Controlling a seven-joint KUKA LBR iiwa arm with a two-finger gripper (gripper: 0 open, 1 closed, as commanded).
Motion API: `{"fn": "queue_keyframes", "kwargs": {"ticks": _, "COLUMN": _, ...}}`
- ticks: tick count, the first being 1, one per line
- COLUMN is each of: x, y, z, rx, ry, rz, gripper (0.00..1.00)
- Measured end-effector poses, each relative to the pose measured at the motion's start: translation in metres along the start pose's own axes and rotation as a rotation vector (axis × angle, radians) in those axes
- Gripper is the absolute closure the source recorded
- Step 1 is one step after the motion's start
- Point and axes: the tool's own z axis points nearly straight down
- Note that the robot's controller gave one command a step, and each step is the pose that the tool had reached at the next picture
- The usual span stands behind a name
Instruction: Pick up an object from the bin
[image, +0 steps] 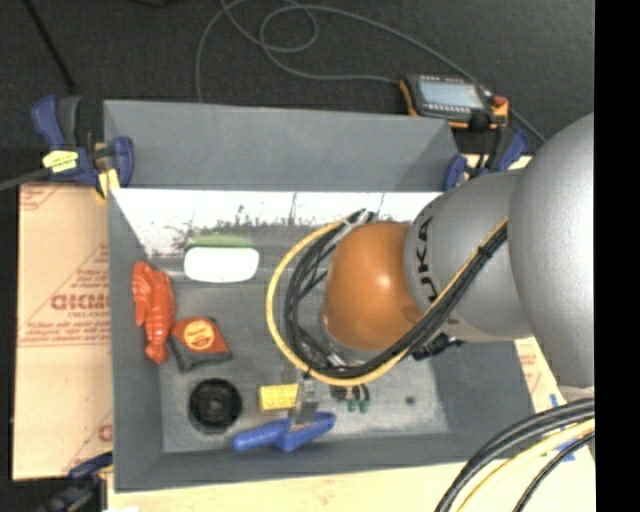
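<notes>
Gripper (304, 402) low near bin's (300, 468) front wall, right over the blue plastic clamp (268, 438). Spread or pinched: can't tell. Small yellow block (275, 398) just above clamp. Open floor right of clamp.

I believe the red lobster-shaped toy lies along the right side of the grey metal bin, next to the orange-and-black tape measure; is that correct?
Not quite: the red lobster-shaped toy lies along the left side of the grey metal bin, not the right, as the camera view shows. It is indeed next to the orange-and-black tape measure.
</notes>
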Motion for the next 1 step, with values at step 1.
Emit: {"fn": "queue_keyframes", "kwargs": {"ticks": 1, "x": -0.0067, "y": 0.0291, "z": -0.0068, "rx": -0.004, "ry": -0.023, "rz": -0.004, "gripper": 1.00}}
